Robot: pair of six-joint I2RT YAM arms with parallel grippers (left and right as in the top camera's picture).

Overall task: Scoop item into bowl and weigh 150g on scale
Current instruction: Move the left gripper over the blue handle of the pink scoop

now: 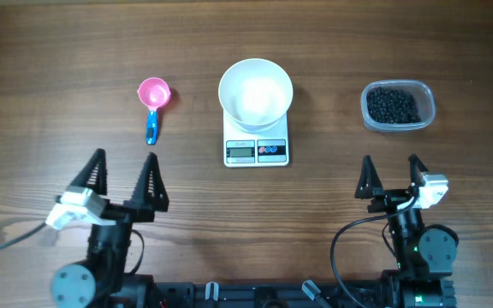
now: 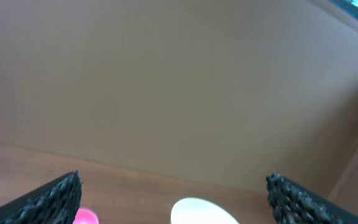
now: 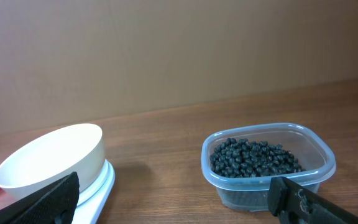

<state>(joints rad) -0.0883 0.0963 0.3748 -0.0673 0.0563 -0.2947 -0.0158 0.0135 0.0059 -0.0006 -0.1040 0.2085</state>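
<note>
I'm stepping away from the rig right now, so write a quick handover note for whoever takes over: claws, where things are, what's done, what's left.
Left claw: open, empty, on the near side of the scoop.
Right claw: open, empty, on the near side of the tub.
Bowl: on the scale, mid-table, looks empty.
Beans: all in the tub, right of the scale.
Scoop: lying on the table, left of the scale, not held.
Done: bowl is on the scale.
Left: grab the scoop, move beans into the bowl up to the target weight. The display is too small to read.
</note>
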